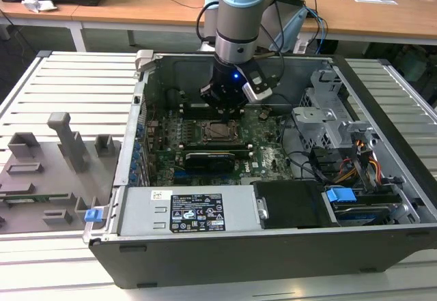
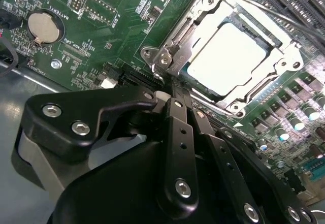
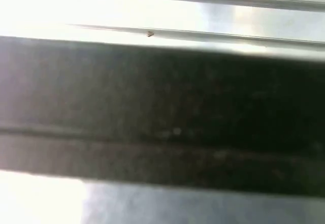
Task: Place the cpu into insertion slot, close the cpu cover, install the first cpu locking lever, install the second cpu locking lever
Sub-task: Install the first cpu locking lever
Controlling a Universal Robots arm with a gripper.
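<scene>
An open desktop computer case lies on its side on a pale slatted metal table. A single robot arm with a light blue joint reaches down into the case from above, and its black gripper hangs just over the far edge of the processor socket on the green motherboard.

In the second wrist view the gripper is seen from close behind. Its black linked fingers are drawn together, their tips meeting with nothing visibly clamped between them. The tips sit right at one corner of the socket, beside a thin metal locking lever that runs along the socket's edge.

The small flat square cpu with a silvery-grey top lies seated in the square insertion slot with its black-and-metal rim. The thin silvery metal cpu cover, a frame with a large square window, is folded down flat around the chip, which shows through the window. The chip lies just beyond the fingertips, near but apart from them.

A round silver coin battery sits elsewhere on the board. In the exterior view a long black card lies just in front of the socket, a grey power supply box fills the near side of the case, and wooden desks stand behind.
</scene>
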